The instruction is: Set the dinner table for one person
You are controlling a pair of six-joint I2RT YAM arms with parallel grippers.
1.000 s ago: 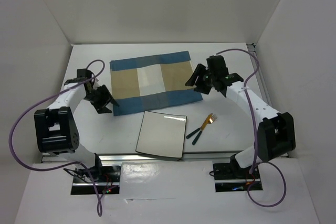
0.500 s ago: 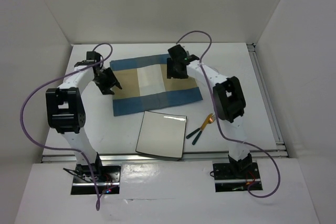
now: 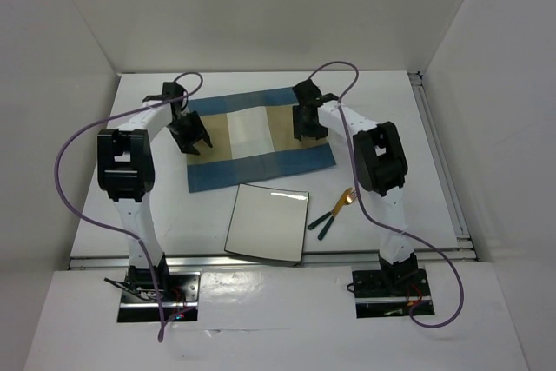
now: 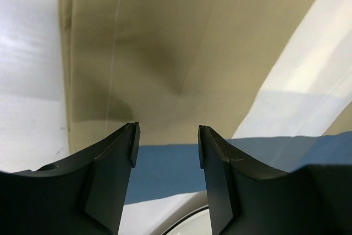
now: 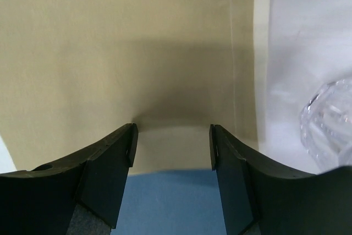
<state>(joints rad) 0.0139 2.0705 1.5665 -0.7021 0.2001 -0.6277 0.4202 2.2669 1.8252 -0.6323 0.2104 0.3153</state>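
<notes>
Your left gripper (image 4: 166,142) and right gripper (image 5: 171,142) are spread open over the soft, floppy placemat (image 3: 261,171) on the hard dinner table (image 3: 408,128), so pinch the mat's 9 and 3 o'clock edges.

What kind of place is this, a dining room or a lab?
Probably a lab test booth: plain white walls enclose a white table, two robot arms stand at its near edge, and a placemat and plate lie on it.
</notes>
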